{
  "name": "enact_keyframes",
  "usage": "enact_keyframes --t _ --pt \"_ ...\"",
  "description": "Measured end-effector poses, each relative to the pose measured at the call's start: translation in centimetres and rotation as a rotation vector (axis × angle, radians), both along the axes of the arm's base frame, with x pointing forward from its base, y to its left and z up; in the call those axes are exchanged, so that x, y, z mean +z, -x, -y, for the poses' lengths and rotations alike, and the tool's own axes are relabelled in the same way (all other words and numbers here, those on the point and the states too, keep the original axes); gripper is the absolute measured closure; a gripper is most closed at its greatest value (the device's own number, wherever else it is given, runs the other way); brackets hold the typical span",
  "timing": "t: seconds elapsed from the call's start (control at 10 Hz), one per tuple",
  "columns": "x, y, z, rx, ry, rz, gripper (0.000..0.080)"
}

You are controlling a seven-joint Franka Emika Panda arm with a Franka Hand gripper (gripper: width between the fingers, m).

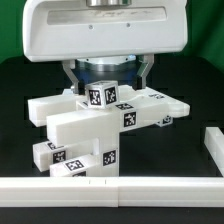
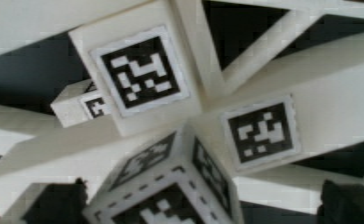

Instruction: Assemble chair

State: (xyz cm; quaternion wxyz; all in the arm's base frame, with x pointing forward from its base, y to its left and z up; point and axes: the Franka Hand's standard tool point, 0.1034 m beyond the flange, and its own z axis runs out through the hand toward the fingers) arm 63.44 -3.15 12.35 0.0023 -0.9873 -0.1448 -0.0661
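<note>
The partly joined chair (image 1: 88,127) stands mid-table, a blocky white stack of tagged parts. A long block (image 1: 150,106) reaches toward the exterior view's right, and lower tagged blocks (image 1: 72,158) stick out at the front left. On top sits a small tagged cube (image 1: 103,93). My gripper (image 1: 108,85) hangs straight over it, open, with one finger on each side of the cube. In the wrist view the cube (image 2: 161,185) sits between the dark fingers (image 2: 54,200) with a gap on both sides, so nothing is held. Below it, large tags (image 2: 140,70) on the chair's blocks fill the view.
A long plain white rail (image 1: 110,189) runs along the table's front edge. Another white rail piece (image 1: 214,150) lies at the exterior view's right. The table is black, and a green backdrop stands behind the arm.
</note>
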Motion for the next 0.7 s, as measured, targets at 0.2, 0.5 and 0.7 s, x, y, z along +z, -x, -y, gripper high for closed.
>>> enact_keyframes --t 0.2,0.5,0.7 --pt "0.0 0.01 0.19 0.109 0.016 0.002 0.0151" --pt "0.0 0.04 0.49 0.254 0.044 0.002 0.0151" --pt "0.0 0.04 0.54 0.251 0.044 0.002 0.0163"
